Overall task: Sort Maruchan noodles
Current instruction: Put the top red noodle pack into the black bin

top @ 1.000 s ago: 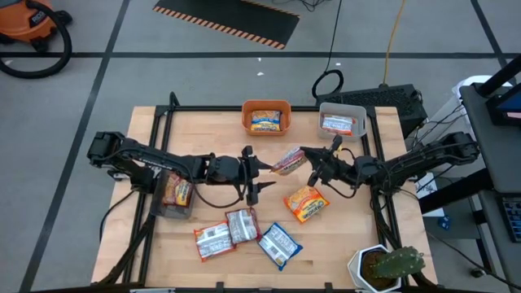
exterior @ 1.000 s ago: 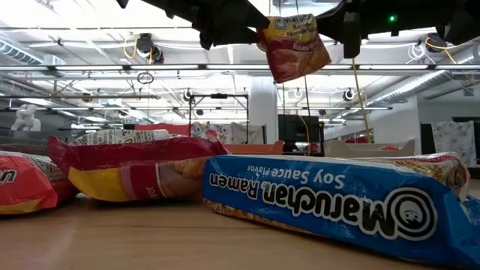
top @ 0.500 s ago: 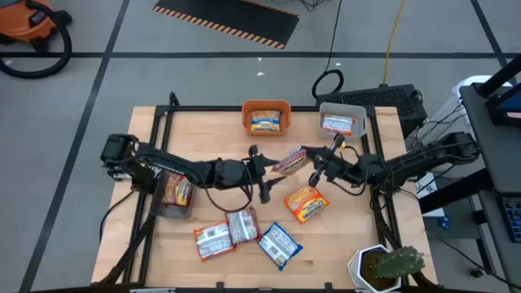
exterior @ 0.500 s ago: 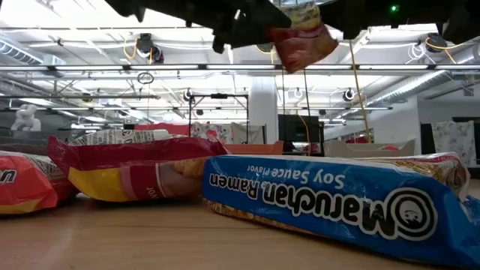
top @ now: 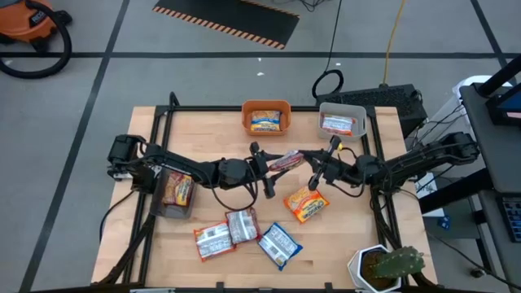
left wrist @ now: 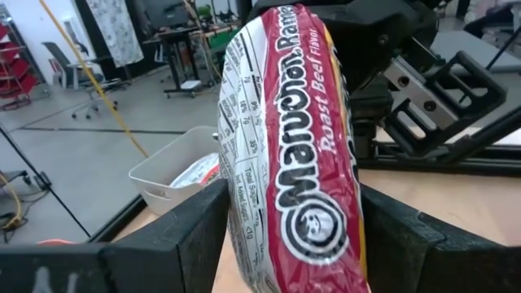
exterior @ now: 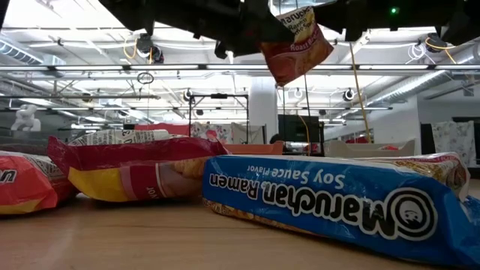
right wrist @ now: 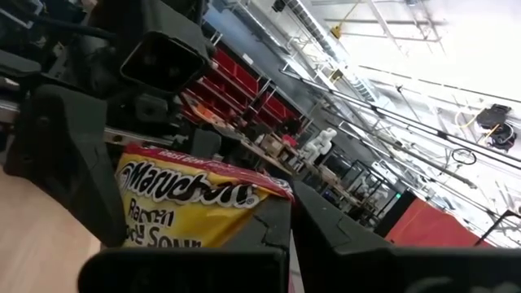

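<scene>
roast beef packet (dark red wrapper) hangs above the table centre, between both arms: right gripper pinches one edge with fingers together, while left gripper has its fingers apart on either side of it. other packets lie near the front.
</scene>
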Available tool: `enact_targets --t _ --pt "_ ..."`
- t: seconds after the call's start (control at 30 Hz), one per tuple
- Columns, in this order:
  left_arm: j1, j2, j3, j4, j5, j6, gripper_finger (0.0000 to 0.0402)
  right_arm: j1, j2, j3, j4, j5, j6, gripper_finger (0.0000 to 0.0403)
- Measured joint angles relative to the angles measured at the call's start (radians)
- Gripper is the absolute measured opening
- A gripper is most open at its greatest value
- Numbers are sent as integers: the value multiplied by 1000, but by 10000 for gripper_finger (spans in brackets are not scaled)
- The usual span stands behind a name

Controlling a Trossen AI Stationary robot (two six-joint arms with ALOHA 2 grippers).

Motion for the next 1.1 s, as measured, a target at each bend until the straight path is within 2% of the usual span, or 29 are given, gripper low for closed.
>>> enact_targets --t 0.27,0.57,0.77,0.9,1.1 --pt "-4 0 0 -11 1 22 232 0 0 0 -17 -2 -1 0" --pt "-7 0 0 -17 5 24 135 0 0 0 -18 0 -3 0" --pt "-9 -6 -1 -41 5 24 148 0 0 0 -22 0 -3 5" --pt "-22 -55 -1 -139 -15 24 156 4 -9 1 -15 18 -3 24" --pt "-62 -206 -3 -457 -84 -34 159 9 -42 2 -8 133 -3 55"
